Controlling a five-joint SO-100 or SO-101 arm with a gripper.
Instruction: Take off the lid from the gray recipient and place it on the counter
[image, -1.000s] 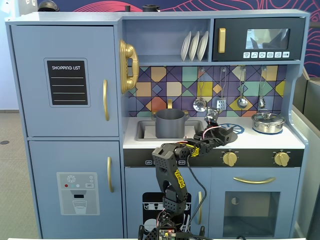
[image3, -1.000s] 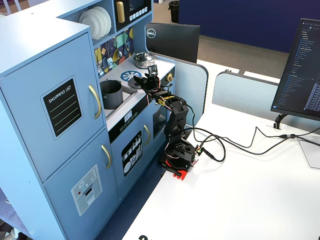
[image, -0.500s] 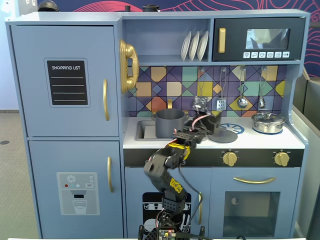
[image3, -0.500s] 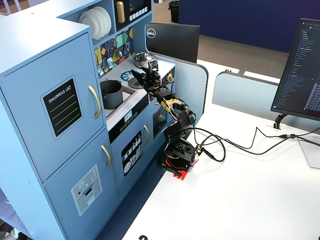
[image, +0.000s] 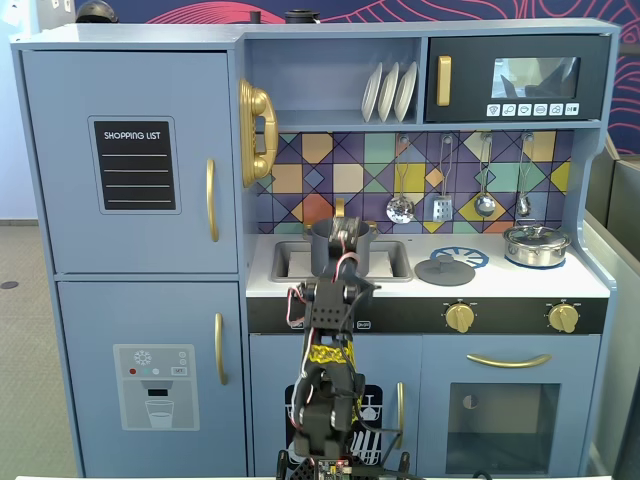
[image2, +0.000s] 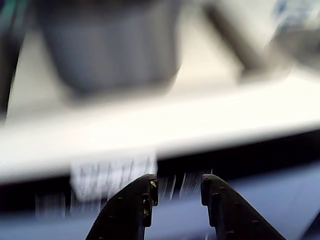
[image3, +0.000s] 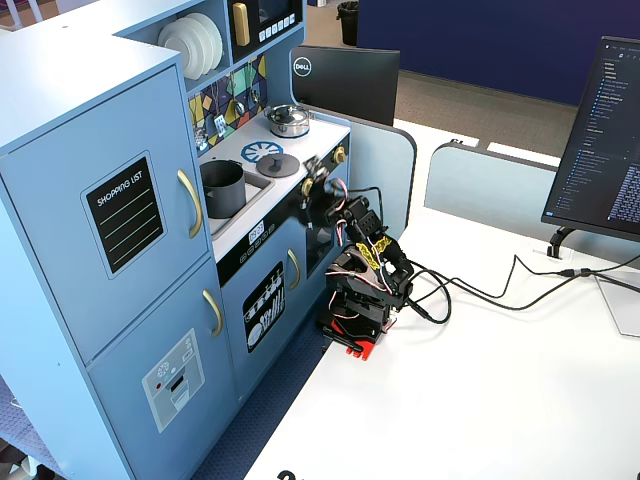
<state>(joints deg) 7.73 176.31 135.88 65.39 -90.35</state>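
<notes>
Lying flat on the white counter (image: 520, 283), the dark gray lid (image: 445, 269) rests knob up, overlapping the near edge of the blue-and-white burner print (image: 463, 256); a fixed view from the side shows the same lid (image3: 277, 165) just in front of that print. The gray pot (image: 343, 248) stands uncovered and upright in the sink basin (image: 285, 262), well left of the lid in a fixed view from the front, and its open top is plain in the side view (image3: 222, 187). A shiny silver pot (image: 535, 245) with its own lid sits at the counter's far right in the front view. The arm (image: 328, 370) stands raised in front of the kitchen, its gripper up at the counter edge. In the wrist view the gripper (image2: 179, 187) holds nothing, its two dark fingers (image2: 145, 200) parted with a clear gap between them, pointing toward the counter's front edge; beyond it, blurred, the pot (image2: 107, 45) fills the upper left and the lid's dark rim (image2: 235, 37) runs across the upper right.
</notes>
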